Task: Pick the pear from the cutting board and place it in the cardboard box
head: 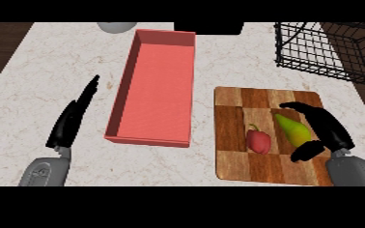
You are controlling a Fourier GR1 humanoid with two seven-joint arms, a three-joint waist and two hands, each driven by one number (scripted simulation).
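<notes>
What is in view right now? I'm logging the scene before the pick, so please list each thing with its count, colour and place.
cardboard box: one, salmon red, open, centre of the counter
cutting board: one, brown checkered wood, right of the box
pear: one, green-yellow, on the board's right half
red fruit: one, on the board, left of the pear
wire basket: one, black, far right corner
grey object: one, far edge, partly cut off
counter: one, pale marble
left hand: black, open, left of the box
right hand: black, curled round the pear
</notes>
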